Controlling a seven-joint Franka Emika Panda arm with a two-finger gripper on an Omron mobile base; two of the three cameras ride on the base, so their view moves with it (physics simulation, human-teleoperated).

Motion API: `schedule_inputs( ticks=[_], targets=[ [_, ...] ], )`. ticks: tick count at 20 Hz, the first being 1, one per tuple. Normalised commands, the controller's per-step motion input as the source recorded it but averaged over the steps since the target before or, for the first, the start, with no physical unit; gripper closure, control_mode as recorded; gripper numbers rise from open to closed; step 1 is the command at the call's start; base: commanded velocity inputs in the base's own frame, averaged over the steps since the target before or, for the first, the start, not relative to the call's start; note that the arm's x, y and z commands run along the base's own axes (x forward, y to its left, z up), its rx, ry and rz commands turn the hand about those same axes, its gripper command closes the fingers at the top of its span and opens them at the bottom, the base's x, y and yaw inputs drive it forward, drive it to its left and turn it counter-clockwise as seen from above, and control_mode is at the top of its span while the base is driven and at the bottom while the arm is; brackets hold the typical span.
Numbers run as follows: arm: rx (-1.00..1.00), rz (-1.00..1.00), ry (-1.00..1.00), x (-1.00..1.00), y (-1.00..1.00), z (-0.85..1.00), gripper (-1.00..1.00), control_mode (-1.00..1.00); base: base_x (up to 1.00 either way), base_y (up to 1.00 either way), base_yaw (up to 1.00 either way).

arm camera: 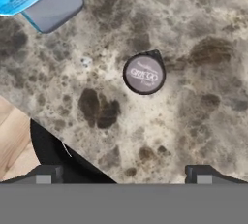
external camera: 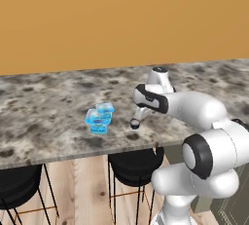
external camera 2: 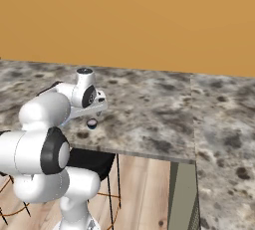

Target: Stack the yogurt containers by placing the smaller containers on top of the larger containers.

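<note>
Here the small light-blue cup (external camera: 105,108) sits on top of the wide light-blue tub (external camera: 98,120) on the marbled table (external camera: 44,112). To their right, well apart, the tiny dark cup (external camera: 134,123) stands alone on the table near its front edge. The pincer (arm camera: 123,174) hangs above it, fingertips (arm camera: 44,173) spread wide and empty; the tiny cup lies ahead of them, apart from both. The hand view shows the printed lid of the tiny cup; the right base view shows the cup under the wrist.
</note>
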Motion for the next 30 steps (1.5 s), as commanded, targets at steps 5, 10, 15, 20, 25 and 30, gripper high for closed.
schedule_inputs(
  ticks=[5,10,15,20,25,30],
  targets=[
    [-0.03,0.02,0.05,0.0,0.0,-0.25,-1.0,-1.0,0.0,0.0,0.0],
    [0.0,0.0,0.01,0.0,0.0,-0.19,-1.0,-1.0,0.0,0.0,0.0],
    [0.0,0.0,0.0,0.0,0.0,-0.15,-1.0,-1.0,0.0,0.0,0.0],
    [0.0,0.0,0.0,0.0,0.01,-0.16,-1.0,-1.0,0.0,0.0,0.0],
    [0.0,0.0,0.0,0.0,0.07,-0.12,-1.0,-1.0,0.0,0.0,0.0],
    [0.0,0.0,0.0,0.0,0.13,-0.11,-1.0,-1.0,0.0,0.0,0.0]
  ],
)
